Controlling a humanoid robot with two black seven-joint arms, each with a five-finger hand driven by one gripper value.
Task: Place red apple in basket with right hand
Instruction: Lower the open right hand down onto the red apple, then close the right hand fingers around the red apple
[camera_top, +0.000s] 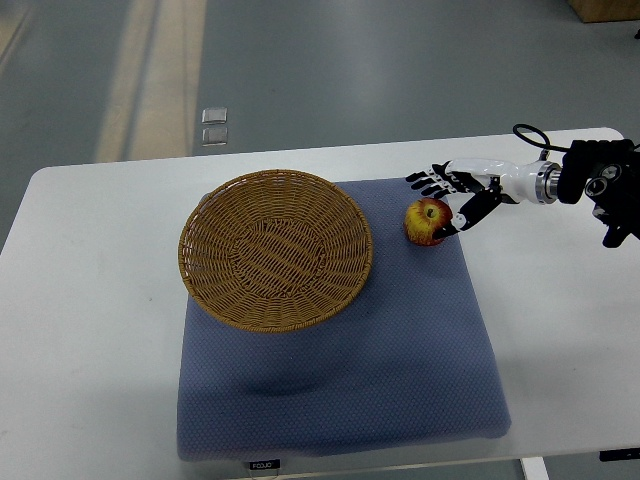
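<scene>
White surface (90, 330) carries a blue mat (400, 380), and on the mat's upper left part sits a wicker basket (275, 248). Just right of the basket, apart from its rim, the apple (427, 221) lies on the mat. Right of the apple, the right hand (455, 195) has its fingers (425, 181) spread above the fruit and its thumb at the apple's right side, not closed around it.

Mat (400, 380) bare btwn apple (427, 221), basket (275, 250).
</scene>
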